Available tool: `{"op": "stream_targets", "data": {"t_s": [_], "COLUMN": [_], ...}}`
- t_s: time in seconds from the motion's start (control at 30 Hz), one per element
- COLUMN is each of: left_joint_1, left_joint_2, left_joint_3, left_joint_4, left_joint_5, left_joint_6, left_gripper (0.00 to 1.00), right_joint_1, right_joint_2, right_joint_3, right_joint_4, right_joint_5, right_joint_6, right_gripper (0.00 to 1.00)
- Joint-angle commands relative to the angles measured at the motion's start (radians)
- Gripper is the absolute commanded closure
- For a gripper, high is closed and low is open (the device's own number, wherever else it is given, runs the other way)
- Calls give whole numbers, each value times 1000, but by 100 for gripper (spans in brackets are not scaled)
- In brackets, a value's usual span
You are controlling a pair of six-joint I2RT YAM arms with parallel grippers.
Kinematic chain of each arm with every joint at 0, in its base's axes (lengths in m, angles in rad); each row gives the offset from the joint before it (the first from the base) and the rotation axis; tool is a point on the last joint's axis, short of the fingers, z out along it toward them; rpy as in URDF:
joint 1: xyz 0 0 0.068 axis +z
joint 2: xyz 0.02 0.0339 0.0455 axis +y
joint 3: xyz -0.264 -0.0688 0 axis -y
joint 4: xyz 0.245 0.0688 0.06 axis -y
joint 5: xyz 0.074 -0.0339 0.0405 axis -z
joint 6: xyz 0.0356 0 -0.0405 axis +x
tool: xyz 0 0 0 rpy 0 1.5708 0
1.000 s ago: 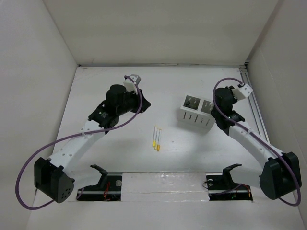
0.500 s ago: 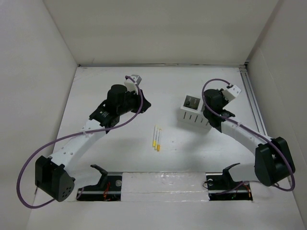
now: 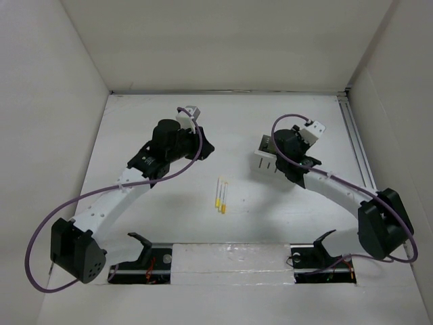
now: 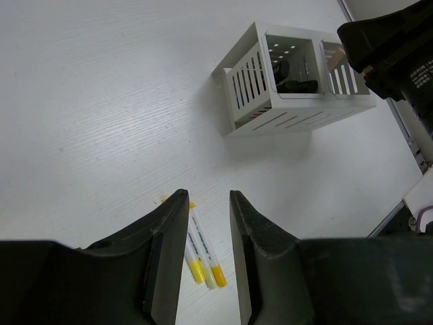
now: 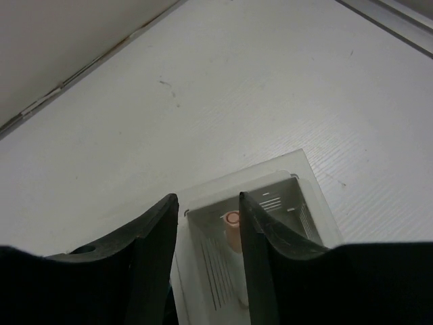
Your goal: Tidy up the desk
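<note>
The desk (image 3: 237, 122) is a white tabletop. Three yellow-capped markers (image 3: 220, 196) lie side by side at its middle; they also show in the left wrist view (image 4: 203, 245). A white slotted holder box (image 3: 266, 158) stands right of them, also in the left wrist view (image 4: 291, 78). My left gripper (image 4: 204, 203) is open and empty, above and left of the markers. My right gripper (image 5: 208, 206) is open just above the box (image 5: 270, 196), over the compartment holding a pink-tipped marker (image 5: 232, 227).
White wall panels stand on three sides. A metal rail (image 3: 357, 145) runs along the right edge. The box's other compartment holds dark items (image 4: 294, 74). Two black arm rests (image 3: 139, 240) (image 3: 325, 240) sit at the near edge.
My right arm has swung left and now covers the right part of the holder box. My left arm has barely moved.
</note>
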Motion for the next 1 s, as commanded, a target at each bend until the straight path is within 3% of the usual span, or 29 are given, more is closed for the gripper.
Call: {"op": "stream_targets", "data": {"t_s": [0.0, 0.1, 0.17, 0.23, 0.27, 0.37, 0.4, 0.63, 0.8, 0.97], "left_joint_1": [4, 4, 4, 4, 4, 4, 4, 4, 4, 4], "left_joint_2": [-6, -3, -11, -12, -8, -2, -3, 12, 1, -57], "left_joint_3": [30, 30, 28, 23, 23, 27, 27, 22, 19, 8], "left_joint_4": [32, 25, 31, 36, 35, 30, 32, 42, 38, 41], "left_joint_5": [-6, -4, 3, -12, -10, -1, 0, -7, -55, -105], "left_joint_6": [0, -1, -1, -1, -1, -1, 0, -3, 5, 10], "left_gripper": [72, 72, 73, 76, 76, 77, 78, 85, 88, 88], "right_joint_1": [39, 50, 63, 99, 112, 163, 180, 341, 406, 406], "right_joint_2": [-80, -160, -194, -234, -240, -214, -194, -50, -85, -1], "right_joint_3": [55, 52, 37, 20, 8, -60, -60, -22, 17, 64], "right_joint_4": [-19, -19, -11, 27, 47, 170, 171, 144, 82, 87], "right_joint_5": [29, -32, -139, -286, -335, -494, -510, -529, -503, -647], "right_joint_6": [8, -19, -44, -56, -56, -53, -43, -56, -44, -29], "right_gripper": [52, 42, 41, 46, 52, 93, 100, 100, 100, 100]}}
